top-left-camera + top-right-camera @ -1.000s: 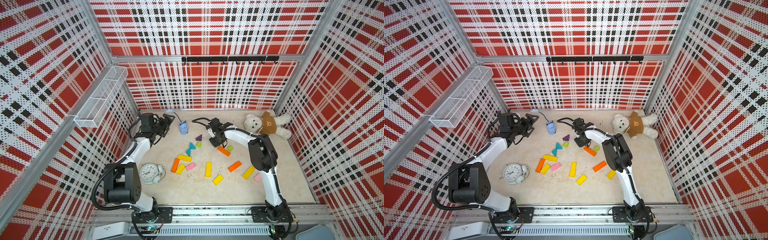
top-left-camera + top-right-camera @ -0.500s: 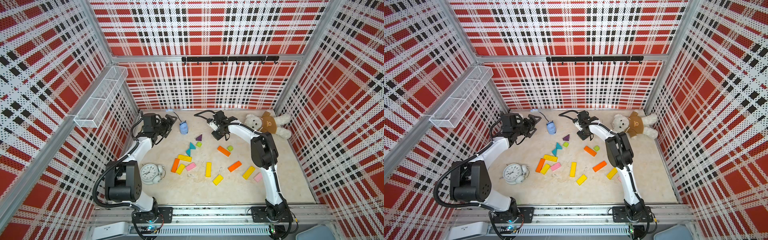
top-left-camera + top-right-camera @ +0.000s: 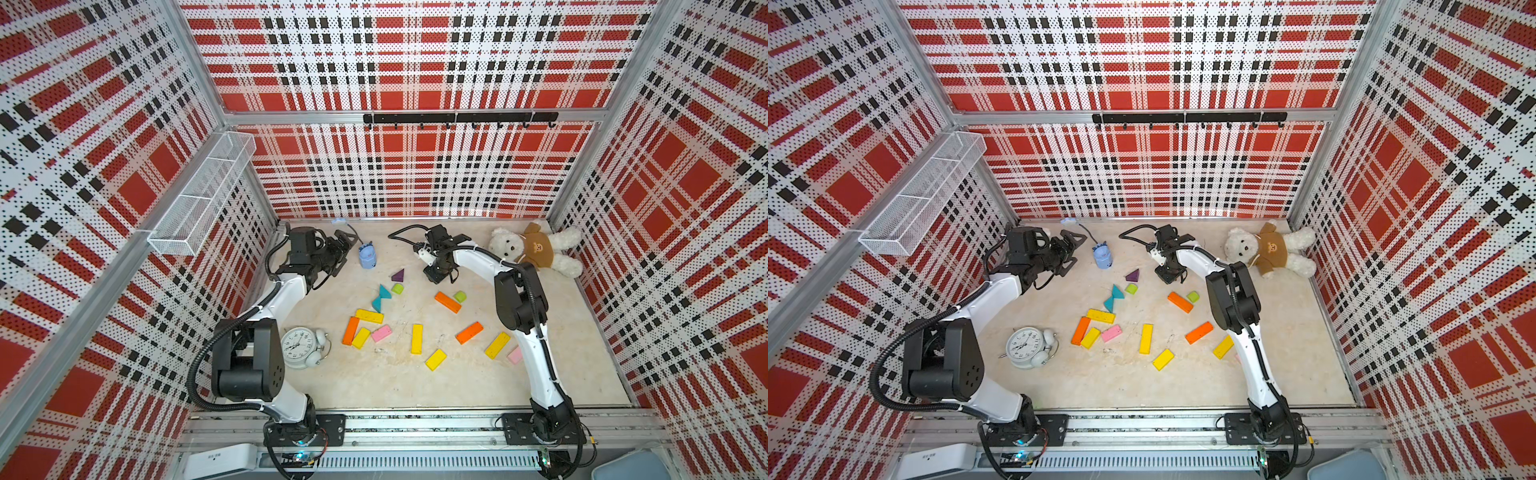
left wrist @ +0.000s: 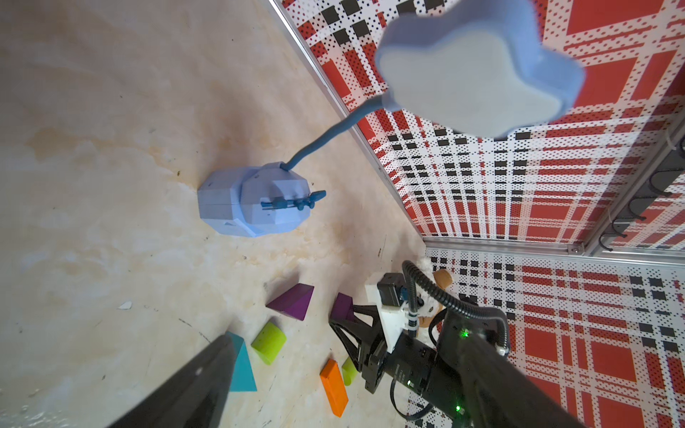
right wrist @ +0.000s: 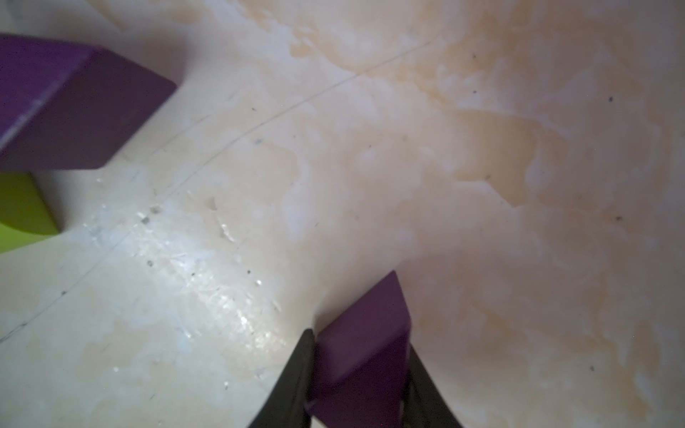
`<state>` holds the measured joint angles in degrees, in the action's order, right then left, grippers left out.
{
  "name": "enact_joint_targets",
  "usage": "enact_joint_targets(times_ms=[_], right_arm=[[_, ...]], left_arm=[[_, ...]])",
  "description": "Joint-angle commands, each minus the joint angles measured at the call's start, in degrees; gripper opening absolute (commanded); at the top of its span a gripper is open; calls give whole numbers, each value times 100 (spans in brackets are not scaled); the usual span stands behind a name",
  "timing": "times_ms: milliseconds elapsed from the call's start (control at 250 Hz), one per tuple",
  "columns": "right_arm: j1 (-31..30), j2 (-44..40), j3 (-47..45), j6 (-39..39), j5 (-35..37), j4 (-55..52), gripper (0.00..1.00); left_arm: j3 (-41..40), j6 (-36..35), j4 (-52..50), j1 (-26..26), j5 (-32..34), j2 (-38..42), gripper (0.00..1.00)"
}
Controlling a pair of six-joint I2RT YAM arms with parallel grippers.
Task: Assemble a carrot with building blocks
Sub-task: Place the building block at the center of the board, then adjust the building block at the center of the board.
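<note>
Triangle [image 5: 361, 344], purple, between right fingers [image 5: 294, 378]

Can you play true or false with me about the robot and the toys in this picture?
The teddy bear wears a brown shirt. True.
The white clock sits next to the teddy bear. False: it sits by the left arm, far from the bear.
The right claw has a purple block between its fingers. True.
The left claw grips the blue toy. False: it is open and empty beside the toy.
</note>
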<state>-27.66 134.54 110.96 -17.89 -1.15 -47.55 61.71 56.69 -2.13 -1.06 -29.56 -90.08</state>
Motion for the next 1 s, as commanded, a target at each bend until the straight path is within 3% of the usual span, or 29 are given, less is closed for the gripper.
enact_joint_targets(times_ms=[0, 160, 376, 576, 780, 1000], right_arm=[[28, 130, 141, -209, -91, -99, 39], [25, -19, 174, -235, -40, -109, 53], [24, -405, 114, 21, -48, -105, 60], [26, -1094, -674, 498, -99, 196, 67], [15, -1783, -1788, 1028, -499, 697, 68], [-38, -1999, -2614, 1248, -752, 972, 66]], left_arm=[[87, -8, 99, -32, -50, -66, 96], [88, -8, 99, -31, -51, -62, 96], [90, -8, 99, -15, -58, -22, 96], [87, 7, 99, -22, -68, 28, 96], [70, -8, 99, -58, -41, 96, 97], [70, -26, 106, -434, -55, 86, 96]])
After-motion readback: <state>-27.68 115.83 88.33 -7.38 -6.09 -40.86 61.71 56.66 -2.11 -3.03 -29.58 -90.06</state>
